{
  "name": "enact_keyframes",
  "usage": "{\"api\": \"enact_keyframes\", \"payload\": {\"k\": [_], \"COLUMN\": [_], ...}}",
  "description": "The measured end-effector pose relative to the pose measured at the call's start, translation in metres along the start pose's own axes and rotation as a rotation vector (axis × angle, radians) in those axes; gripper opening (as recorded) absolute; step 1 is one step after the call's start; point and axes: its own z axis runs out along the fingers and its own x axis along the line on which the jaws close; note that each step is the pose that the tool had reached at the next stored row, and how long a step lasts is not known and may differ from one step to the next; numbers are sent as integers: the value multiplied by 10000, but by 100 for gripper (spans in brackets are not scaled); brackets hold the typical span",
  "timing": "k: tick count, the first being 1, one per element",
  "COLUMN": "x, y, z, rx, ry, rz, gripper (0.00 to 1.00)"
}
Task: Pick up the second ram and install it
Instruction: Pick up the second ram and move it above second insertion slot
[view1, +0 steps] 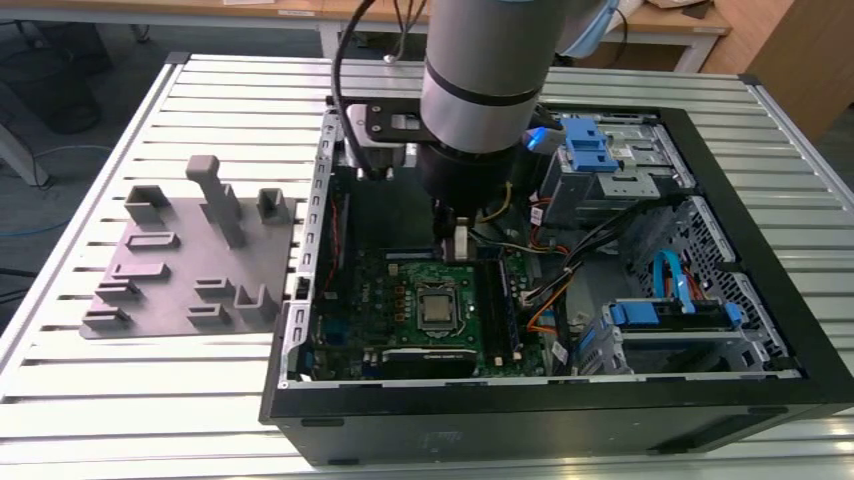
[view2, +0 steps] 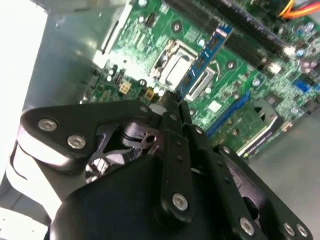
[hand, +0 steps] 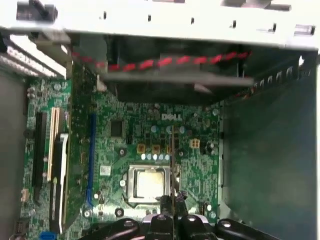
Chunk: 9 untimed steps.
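The arm comes down from above into an open computer case that lies on its side on the slatted metal worktop. In the exterior view the tool is inside the case, over the far edge of the green motherboard.

The tool is pressed together on the second ram. In the second wrist view the stick comes out from between the 2 fingertips and reaches away from them, showing its flat side with a blue edge. In the first wrist view it shows edge-on, as 1 thin dark line running from the tool across the board.

The stick is held in the air above the motherboard, just beside the square processor socket, and in that view its line passes along 1 side of the socket. The long dark memory slots lie on the exterior view's right of the socket, and the stick is apart from them. I cannot tell if another stick sits in these slots.

On the worktop, at the exterior view's left of the case, there is a grey fixture plate with several upright blocks. At the exterior view's right, the case holds blue drive brackets and a blue cable.
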Motion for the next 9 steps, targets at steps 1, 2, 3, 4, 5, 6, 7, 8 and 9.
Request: {"api": "enact_keyframes", "payload": {"k": [1,2,3,4,5,6,7,8,9], "x": [2,4,5,6,8,9,10,10,11], "y": [-40,-84,-125,-165,-202,-238,-267,-288,-299], "z": [7,12,16,21,25,29,32,35,36], "rx": [-1,-2,-4,-6,-7,-8,-9,-10,-11], "ry": [-1,-1,-1,-2,-2,-3,-2,-2,0], "rz": [1,0,-1,0,0,-1,-1,-1,0], "gripper": [14,14,14,14,14,14,14,14,14]}}
